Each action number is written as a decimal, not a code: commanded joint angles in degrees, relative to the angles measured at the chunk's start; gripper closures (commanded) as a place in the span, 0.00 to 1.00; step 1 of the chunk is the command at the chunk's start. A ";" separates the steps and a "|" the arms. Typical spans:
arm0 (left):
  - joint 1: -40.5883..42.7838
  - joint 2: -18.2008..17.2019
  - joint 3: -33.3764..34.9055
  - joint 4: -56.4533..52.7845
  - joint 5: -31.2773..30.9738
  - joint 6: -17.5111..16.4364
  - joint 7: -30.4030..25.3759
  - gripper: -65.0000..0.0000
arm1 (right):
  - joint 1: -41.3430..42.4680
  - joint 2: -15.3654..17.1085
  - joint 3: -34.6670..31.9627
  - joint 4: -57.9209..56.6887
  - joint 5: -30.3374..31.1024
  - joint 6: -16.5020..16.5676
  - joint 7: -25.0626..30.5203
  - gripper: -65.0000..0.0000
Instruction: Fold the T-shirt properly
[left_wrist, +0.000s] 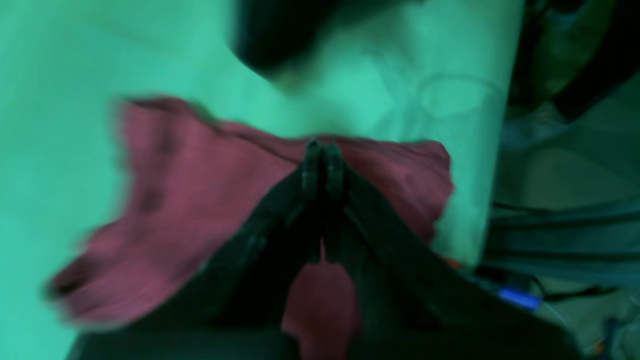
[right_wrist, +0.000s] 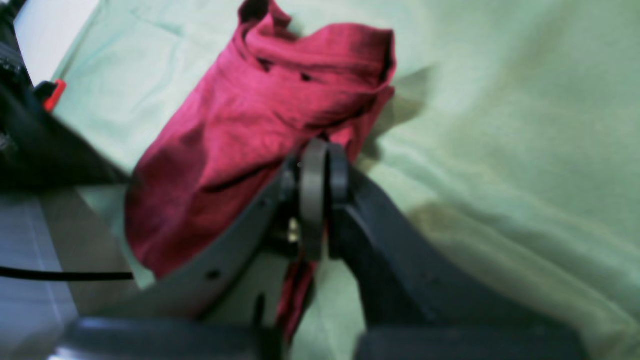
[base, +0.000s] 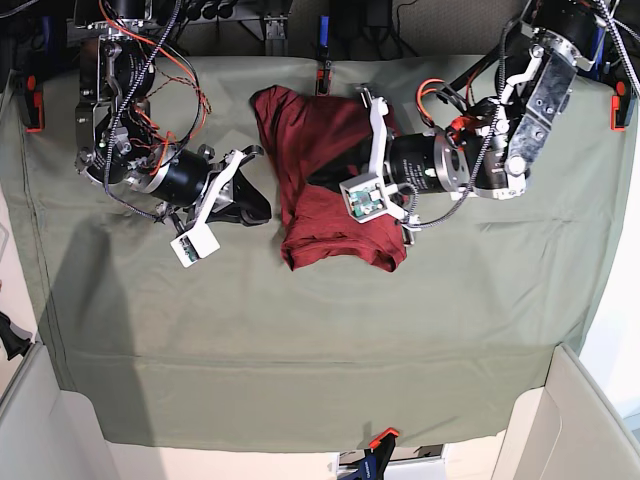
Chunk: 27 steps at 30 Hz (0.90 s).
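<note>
T-shirt (base: 335, 190): brick-red knit, bunched and partly folded, lying on the green cloth (base: 320, 350) near the table's far edge, between the two arms; lower hem toward the near side, creased. Left gripper (left_wrist: 323, 150): jaws together, red fabric showing between the fingers lower down, holding nothing; in the base view it sits over the garment's right part. Right gripper (right_wrist: 322, 155): jaws together, red fabric showing behind them, holding nothing; in the base view it sits beside the garment's left edge.
</note>
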 joint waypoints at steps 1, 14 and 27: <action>-0.61 -1.16 -1.33 1.42 -0.79 -0.06 -0.74 1.00 | 0.96 0.11 0.26 1.01 1.01 0.35 1.20 1.00; -0.02 6.19 -6.03 -17.55 6.05 -0.06 -9.38 1.00 | 0.90 2.08 1.11 1.01 -2.38 0.20 1.40 1.00; -0.66 13.33 -7.02 -18.93 2.93 -0.06 -6.12 1.00 | -0.48 4.22 2.29 1.03 -1.44 0.20 1.49 1.00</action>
